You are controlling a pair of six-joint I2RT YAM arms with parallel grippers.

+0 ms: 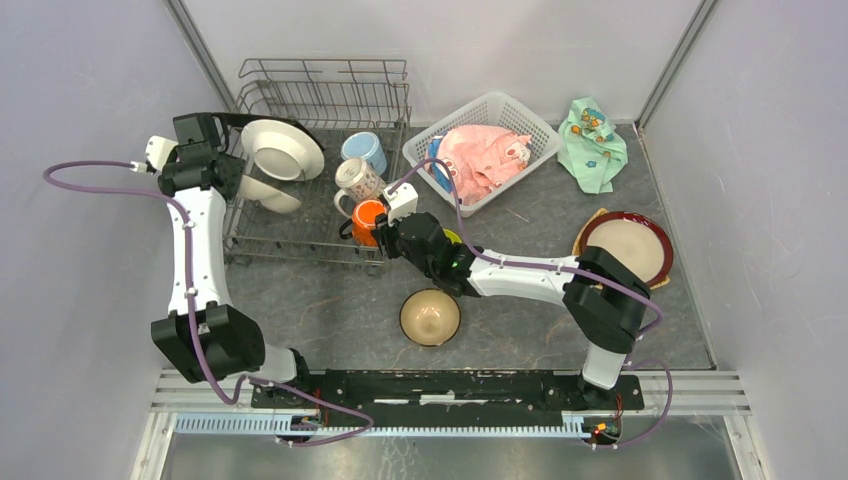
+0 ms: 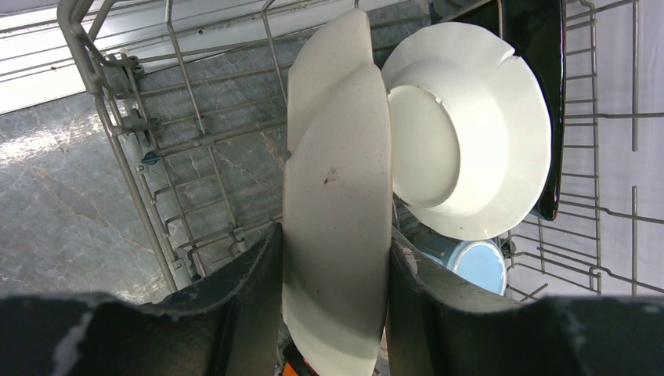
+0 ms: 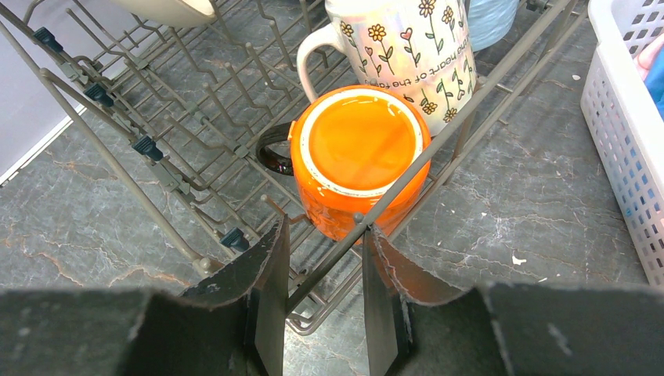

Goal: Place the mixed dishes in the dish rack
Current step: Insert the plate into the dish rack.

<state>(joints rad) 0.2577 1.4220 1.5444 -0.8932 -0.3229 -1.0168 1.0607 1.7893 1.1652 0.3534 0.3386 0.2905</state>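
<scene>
Overhead, the left gripper (image 2: 335, 235) is at the left end of the dish rack (image 1: 322, 98). Its two dark fingers (image 2: 250, 282) are pressed against opposite faces of a cream plate (image 2: 337, 157) and pinch it near the rim.

Plate orientation: it stands on edge among the tines, its long axis runs away from the wrist camera, and its faces are turned sideways along the rack. Just beside it stands a scalloped white plate (image 2: 470, 141), with a dark plate (image 2: 540, 70) behind that. Whether the cream and white plates touch cannot be told.

The right gripper (image 3: 323, 229) hovers at the rack's near right corner, fingers moderately spread and holding nothing. A wire of the rack wall passes between them. Just beyond the fingertips sits an orange mug (image 3: 360, 153), upside down inside the rack, its handle pointing left in the wrist view. A flower-patterned white mug (image 3: 407, 47) is just beside it, and a light-blue mug (image 1: 363, 152) sits farther back.

Outside the rack, on the grey marbled table (image 1: 320, 300):
- a tan bowl (image 1: 430, 317), upright, near the arm bases
- a red-rimmed plate (image 1: 627, 247) at right
- a white lattice basket (image 1: 515, 112) containing a pink cloth (image 1: 480, 160)
- a mint-green cloth (image 1: 592, 143) toward the far right corner

Pale walls enclose the table on three sides.
</scene>
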